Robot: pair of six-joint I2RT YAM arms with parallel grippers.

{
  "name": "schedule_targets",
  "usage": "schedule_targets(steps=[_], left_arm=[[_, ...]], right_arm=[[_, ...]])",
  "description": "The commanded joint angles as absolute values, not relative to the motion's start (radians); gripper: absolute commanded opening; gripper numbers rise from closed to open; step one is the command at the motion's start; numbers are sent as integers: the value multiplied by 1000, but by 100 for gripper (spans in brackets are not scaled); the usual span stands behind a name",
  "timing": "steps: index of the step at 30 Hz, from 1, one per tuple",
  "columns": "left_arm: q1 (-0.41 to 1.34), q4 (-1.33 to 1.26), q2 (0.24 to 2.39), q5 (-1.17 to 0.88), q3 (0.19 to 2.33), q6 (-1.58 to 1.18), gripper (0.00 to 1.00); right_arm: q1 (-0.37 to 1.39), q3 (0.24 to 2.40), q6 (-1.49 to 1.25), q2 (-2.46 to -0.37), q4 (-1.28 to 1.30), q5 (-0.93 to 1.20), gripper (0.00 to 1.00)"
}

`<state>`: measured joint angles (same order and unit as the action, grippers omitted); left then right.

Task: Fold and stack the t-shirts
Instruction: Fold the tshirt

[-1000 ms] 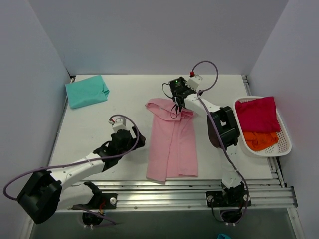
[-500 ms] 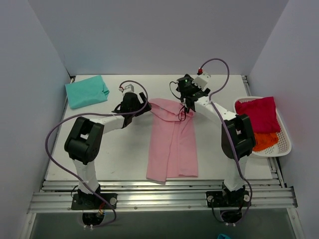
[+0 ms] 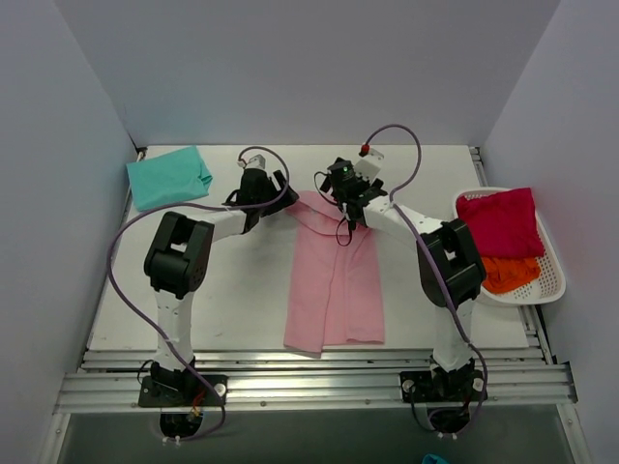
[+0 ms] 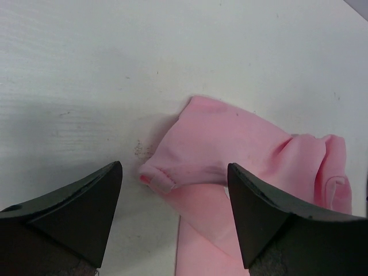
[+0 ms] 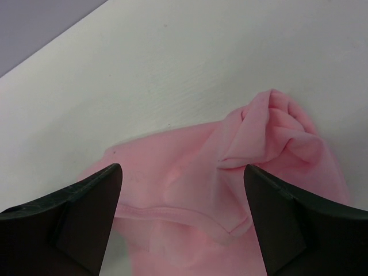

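I count four t-shirts. One pink shirt [image 3: 334,280] lies in the middle of the table [image 3: 222,290], folded long and thin. One teal shirt [image 3: 169,177] sits folded in the far left corner, well apart from the pink one. One red shirt [image 3: 498,222] and one orange shirt [image 3: 508,273] lie in the one white basket [image 3: 527,298] on the right, the red one farther back.

I have two arms, and both reach to the far end of the pink shirt. My left gripper [image 4: 173,168] is over the far left corner, where a small rolled edge of pink cloth shows between my two dark fingers [image 4: 75,213]. My right gripper [image 5: 183,168] is over the far right part, where the cloth is bunched in a lump. Both sets of jaws are spread wide and grasp nothing.

From above, my right arm hides a bit of the pink shirt's far edge. A purple cable [image 3: 401,135] loops over each arm.
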<state>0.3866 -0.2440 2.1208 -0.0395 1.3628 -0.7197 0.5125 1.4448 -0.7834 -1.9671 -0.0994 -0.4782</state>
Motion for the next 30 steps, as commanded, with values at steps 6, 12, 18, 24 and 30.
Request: schedule_targets(steps=[6,12,18,24,30], left_arm=[[347,-310,2187,-107,1437,-724,81],[344,-321,2210,-110,1447,-726,76],[341,-328,2227,-121,1466,-732,69],[341,-327,2244,-124,1502,-733,58],[341,-327,2263,-121,1531,-732,35]], right_arm=[[526,1384,-785,-1963,-104,-492,80],[519,1353,-792,-1968,-98,-528,73],[492,1341,-796,-2013,-138,-493,38],[480,1368,-793,-2065,-153,-468,17],[459,1368,-792,-2074,-166,-454,13]])
